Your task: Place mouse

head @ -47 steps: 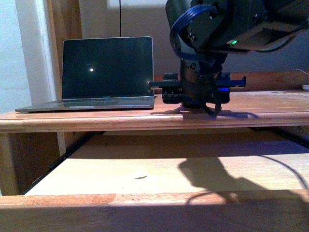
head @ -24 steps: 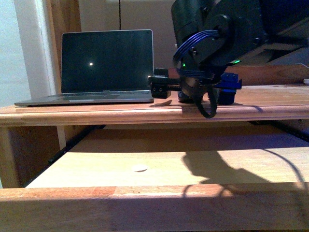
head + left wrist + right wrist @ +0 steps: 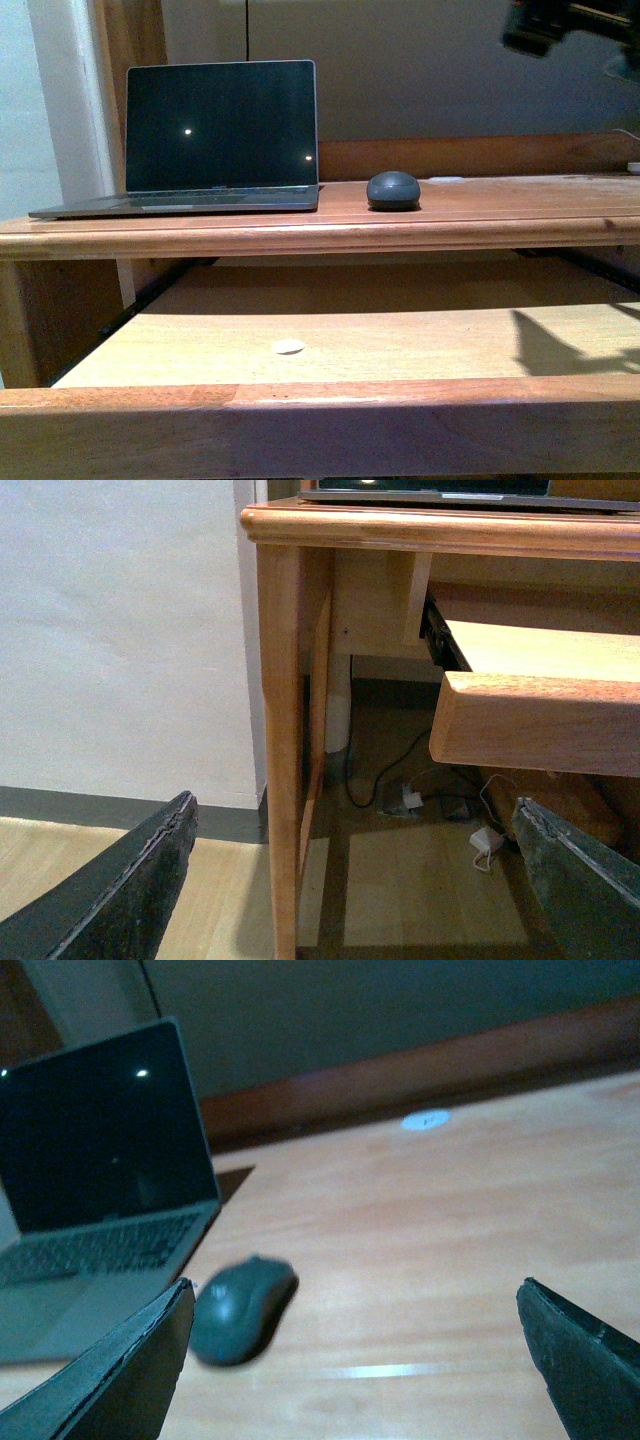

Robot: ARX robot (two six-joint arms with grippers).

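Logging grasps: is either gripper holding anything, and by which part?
Nothing. The left gripper and right gripper are open, empty; the mouse lies free on the desk.

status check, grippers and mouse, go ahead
Left gripper open, down beside the desk. Right gripper open, empty, above the desk. Mouse sits on the desk just right of the laptop, nothing touching it.

- A wooden desk top (image 3: 500,215) is seen, and an open laptop (image 3: 220,130) is set on its left part.
- The mouse (image 3: 393,189) is laid flat on the top, just right of the laptop.
- A pull-out shelf (image 3: 420,335) is extended below, nearer, and a small white disc (image 3: 288,347) is laid on it.
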